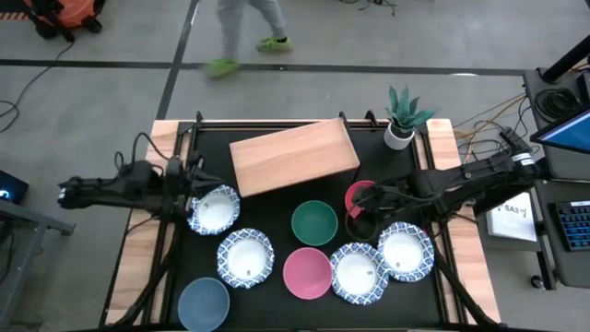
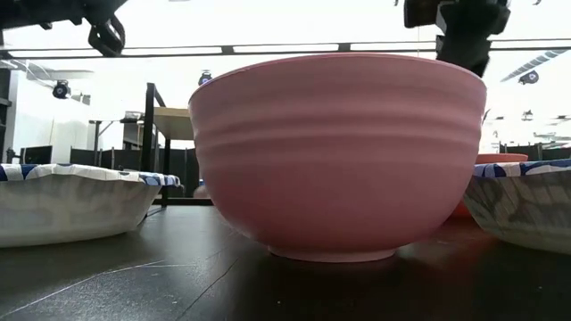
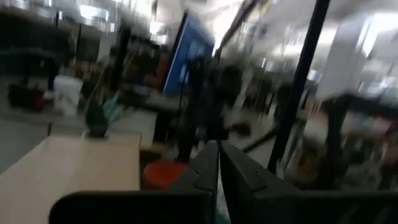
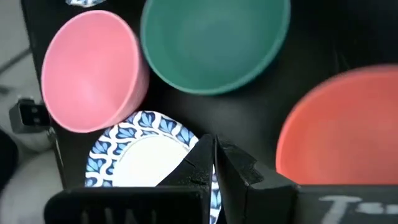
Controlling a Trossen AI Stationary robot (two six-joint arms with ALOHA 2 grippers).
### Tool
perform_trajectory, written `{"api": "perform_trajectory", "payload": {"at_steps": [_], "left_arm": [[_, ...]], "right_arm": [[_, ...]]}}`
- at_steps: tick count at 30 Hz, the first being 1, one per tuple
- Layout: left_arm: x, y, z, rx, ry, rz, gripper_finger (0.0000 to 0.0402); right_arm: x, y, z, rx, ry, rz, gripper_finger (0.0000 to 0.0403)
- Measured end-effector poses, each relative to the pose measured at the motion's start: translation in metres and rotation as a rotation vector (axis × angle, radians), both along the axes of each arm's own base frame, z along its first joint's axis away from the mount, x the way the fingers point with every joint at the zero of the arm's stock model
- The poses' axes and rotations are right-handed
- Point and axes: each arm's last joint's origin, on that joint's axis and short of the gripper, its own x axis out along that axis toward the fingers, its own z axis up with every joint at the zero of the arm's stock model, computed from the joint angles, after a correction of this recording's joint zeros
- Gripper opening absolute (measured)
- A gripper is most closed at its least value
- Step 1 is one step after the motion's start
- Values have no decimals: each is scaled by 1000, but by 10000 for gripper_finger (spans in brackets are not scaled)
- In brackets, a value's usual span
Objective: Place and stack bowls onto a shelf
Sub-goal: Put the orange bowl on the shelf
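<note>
The wooden shelf [image 1: 293,157] stands at the table's far middle with no bowl on it. All eight bowls rest on the table on their bases: white patterned ones [image 1: 214,210] [image 1: 246,256] [image 1: 358,272] [image 1: 404,251], green [image 1: 314,223], pink [image 1: 307,273], blue-grey [image 1: 203,302] and red [image 1: 361,196]. My left gripper [image 1: 191,205] [image 3: 217,163] is shut, raised and level beside the left white bowl, with nothing between its fingers. My right gripper [image 1: 353,214] [image 4: 214,152] is shut, raised above the table between the red bowl [image 4: 342,124] and a white bowl [image 4: 137,158].
A small white pot with a green plant [image 1: 400,118] stands at the far right corner, beside the shelf. Pale wooden strips [image 1: 138,249] edge the black table. A person walks on the floor beyond the far edge [image 1: 244,37]. The pink bowl [image 2: 339,156] fills the low view.
</note>
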Motion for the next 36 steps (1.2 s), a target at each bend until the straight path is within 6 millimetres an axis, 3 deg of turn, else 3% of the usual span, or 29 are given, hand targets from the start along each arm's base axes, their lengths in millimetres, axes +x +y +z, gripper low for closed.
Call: {"api": "perform_trajectory", "payload": {"at_steps": [5, 11, 16, 21, 25, 31, 36], "left_arm": [[-3, 2, 23, 71, 132, 78, 0], [-3, 3, 36, 185, 146, 106, 0], [-4, 3, 36, 203, 143, 108, 0], [-4, 3, 34, 203, 150, 107, 0], [-5, 3, 34, 200, 145, 108, 0], [-6, 3, 34, 200, 141, 108, 0], [-6, 3, 33, 200, 148, 107, 0]], "right_arm": [[19, 4, 15, -13, -51, 31, 9], [50, 10, 31, -24, -85, 39, 9], [76, 14, 30, -148, -77, 160, 9], [89, 17, 20, -212, 92, 248, 17], [99, 19, 11, -191, 170, 246, 54], [110, 22, -5, -235, 208, 357, 153], [99, 14, -12, -235, 385, 326, 225]]}}
